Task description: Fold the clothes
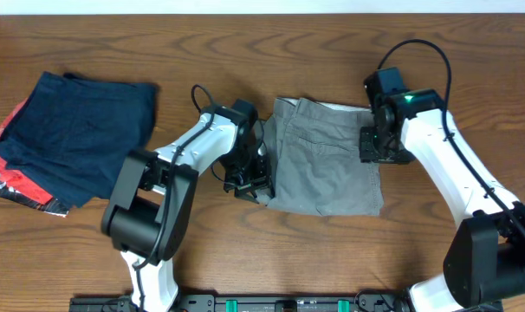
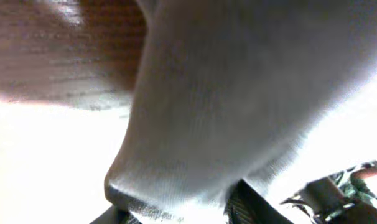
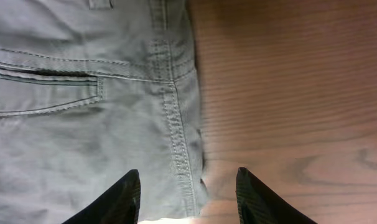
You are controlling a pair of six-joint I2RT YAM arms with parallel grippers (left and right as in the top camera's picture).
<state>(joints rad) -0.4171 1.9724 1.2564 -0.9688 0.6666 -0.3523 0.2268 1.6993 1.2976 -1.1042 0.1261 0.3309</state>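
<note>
Overhead, the nearest garment is the red garment [image 1: 18,185], its black-edged corner poking out at the left of the wooden worktop [image 1: 332,260] from under the navy garment [image 1: 76,130], which lies folded a little farther back. Both sit well apart from the shorts [image 1: 327,160], with the left arm [image 1: 189,152] between them.

The grey shorts lie spread at the centre of the worktop, hem toward the near side and waistband toward the far side. The left jaws sit at the near left corner of the shorts, touching the cloth there. From the left wrist, blurred grey fabric fills most of the view very close to the lens, with wood grain at the upper left. Whether these jaws are clamped on the cloth or merely against it I cannot tell.

Farther back, the right arm [image 1: 436,147] puts its jaws at the right edge of the shorts, about halfway between hem and waistband. From the right wrist the two dark fingertips [image 3: 127,194] are spread wide, holding nothing. The stitched side seam [image 3: 176,134] runs between them and bare wood lies to its right. A welt pocket [image 3: 45,84] shows to the seam's left.
</note>
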